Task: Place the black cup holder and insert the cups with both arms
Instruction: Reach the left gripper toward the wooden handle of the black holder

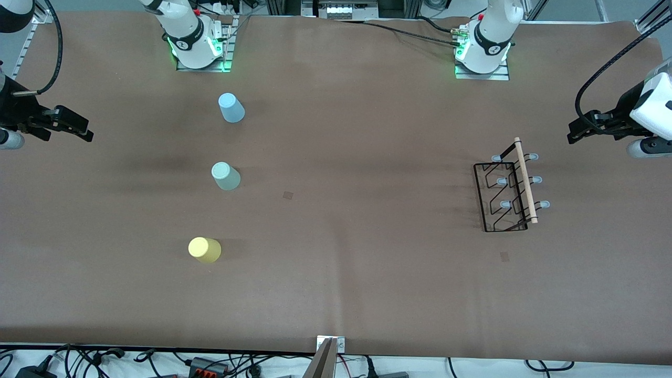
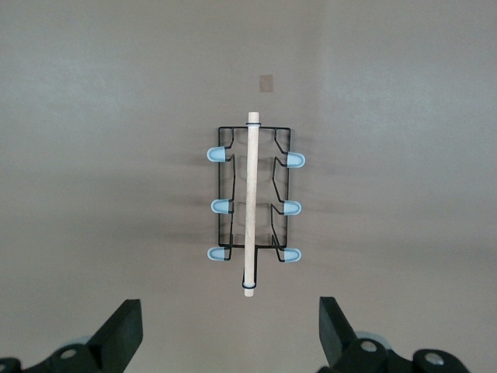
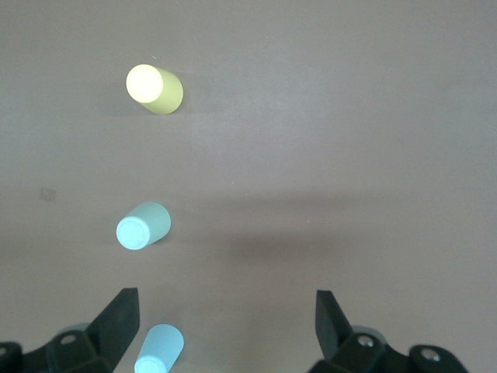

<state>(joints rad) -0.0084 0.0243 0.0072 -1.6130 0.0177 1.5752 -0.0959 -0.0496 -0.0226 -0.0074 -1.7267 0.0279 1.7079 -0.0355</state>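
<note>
Yellow cup: small pastel yellow plastic tumbler (image 1: 205, 250) (image 3: 154, 88), standing mouth-down on the brown table cover (image 1: 357, 294), nearest the front camera of the three cups, toward the right arm's end of the table.
Cup holder: thin black wire rack with a rectangular base and a light wooden rod handle (image 1: 508, 193) (image 2: 250, 208), standing on the table toward the left arm's end, well apart from all three cups; six pegs tipped pale grey-blue stick out, three on each side of the rod; no cup is on any peg.
Mint cup: small mint green plastic tumbler (image 1: 226, 176) (image 3: 143, 225), mouth-down, farther from the front camera than the yellow cup and in a loose line with it.
Blue cup: small light blue plastic tumbler (image 1: 231, 107) (image 3: 159, 350), mouth-down, farthest of the three, nearest the right arm's base.
Left gripper: black two-finger gripper (image 1: 573, 135) (image 2: 231, 330), up in the air over the table's edge at the left arm's end, beside the rack; fingers spread wide apart, holding nothing.
Right gripper: black two-finger gripper (image 1: 86, 134) (image 3: 225, 326), up in the air over the table's edge at the right arm's end; fingers spread wide apart, holding nothing.
</note>
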